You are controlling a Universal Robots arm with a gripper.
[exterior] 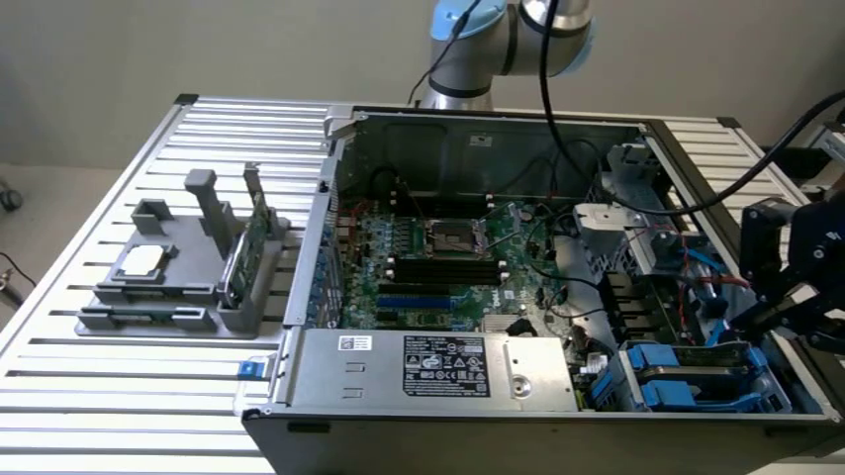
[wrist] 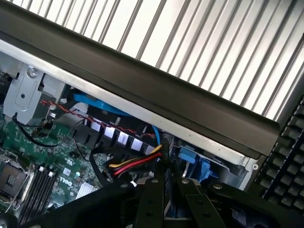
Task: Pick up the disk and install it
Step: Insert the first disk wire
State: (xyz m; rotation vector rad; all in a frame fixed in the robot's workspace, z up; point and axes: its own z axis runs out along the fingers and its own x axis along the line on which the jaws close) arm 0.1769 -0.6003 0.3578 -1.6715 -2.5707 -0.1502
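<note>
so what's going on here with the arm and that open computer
A robot arm's gripper hangs low inside the open computer case, at the exterior view's right, by the drive bay. A disk with blue rails lies in that bay just below the gripper; whether the two touch can't be told. At the exterior view's left, a grey fixture on the slatted table holds a processor chip and a green card.

The disk [exterior: 704, 370], silver-grey metal with blue plastic rails, lies flat in the computer case's front corner bay, at the exterior view's right.
</note>
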